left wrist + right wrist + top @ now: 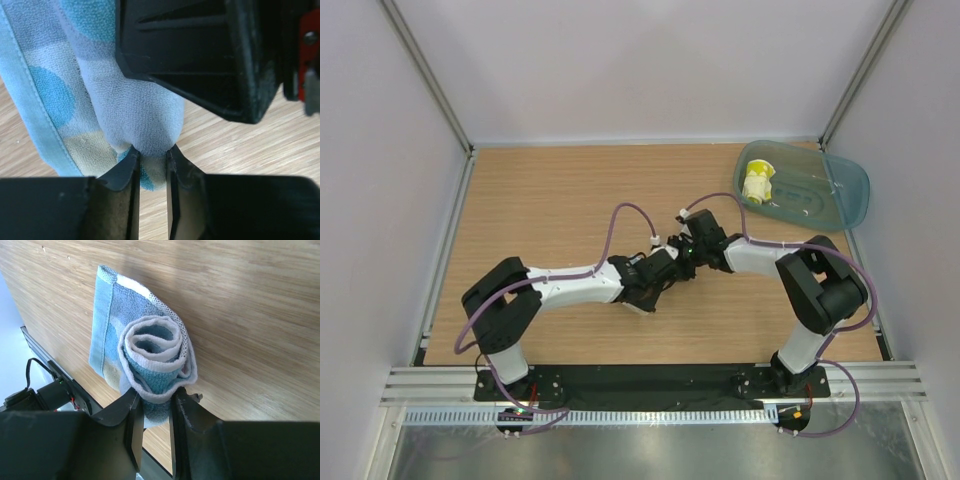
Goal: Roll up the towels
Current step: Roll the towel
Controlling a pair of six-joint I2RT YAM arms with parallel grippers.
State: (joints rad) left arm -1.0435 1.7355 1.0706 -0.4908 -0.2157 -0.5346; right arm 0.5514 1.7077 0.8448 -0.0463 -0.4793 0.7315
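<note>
left fingers (127, 172): pinching a fold of the blue towel (150, 355) | right fingers (132, 415): pinching the same towel's rolled end, spiral showing | blue towel: rolled, mid-desk (550, 200) where both arms meet | yellow towel (758, 183): rolled, inside teal tray (840, 190), far right corner

table: a pale wood-grain tabletop (550, 200) is lying flat | walls: plain white matte panels (640, 60) are standing on three sides | frame: grey aluminium posts (425, 70) are rising at the back corners | near edge: a black base plate (650, 380) is lying along a ribbed silver rail (650, 415)
</note>
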